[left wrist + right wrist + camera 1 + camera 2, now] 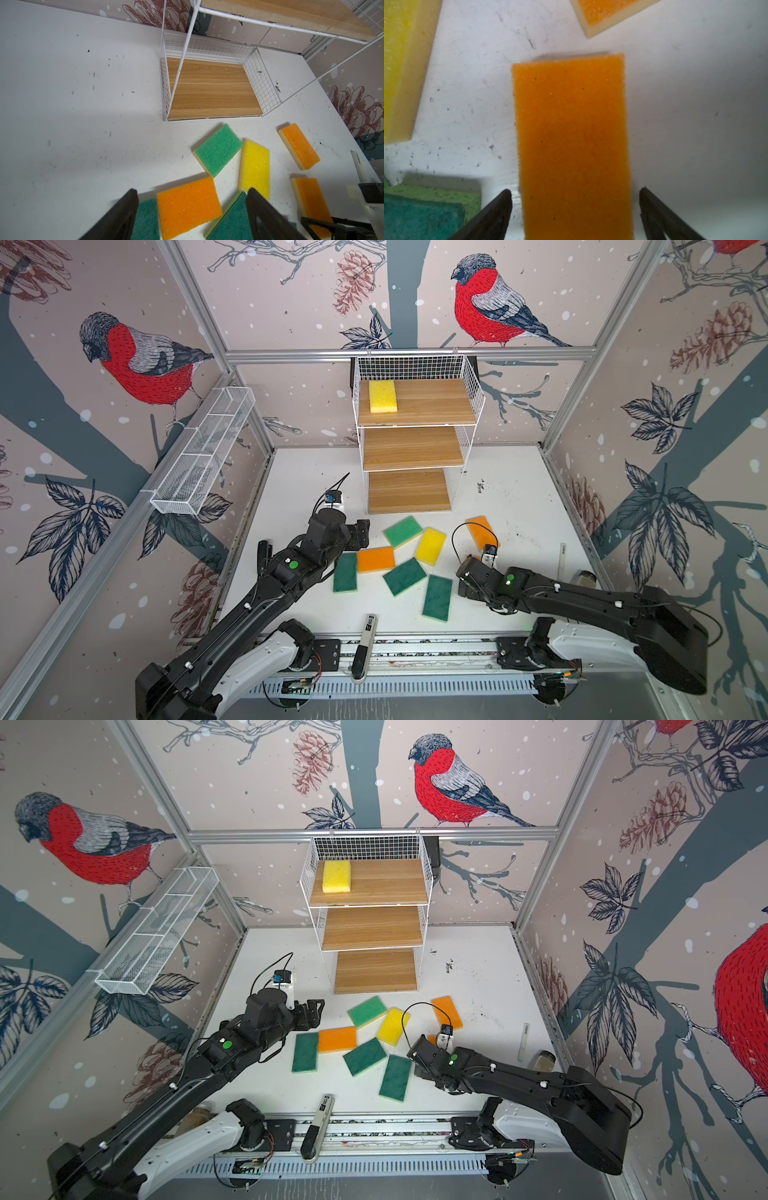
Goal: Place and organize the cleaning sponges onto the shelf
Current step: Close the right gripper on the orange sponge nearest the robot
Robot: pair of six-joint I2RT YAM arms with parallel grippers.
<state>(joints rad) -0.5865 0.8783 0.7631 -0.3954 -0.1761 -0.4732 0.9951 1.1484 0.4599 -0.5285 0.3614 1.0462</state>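
Note:
The shelf stands at the back with one yellow sponge on its top board. On the table lie a light green sponge, a yellow one, an orange one, three dark green ones and two more orange ones. My left gripper hangs open above the orange sponge. My right gripper is open, its fingers either side of another orange sponge with a gap on each side.
A long white mesh basket hangs on the left wall. A marker-like tool lies at the front edge. A small jar and a white strip sit at the table's right side.

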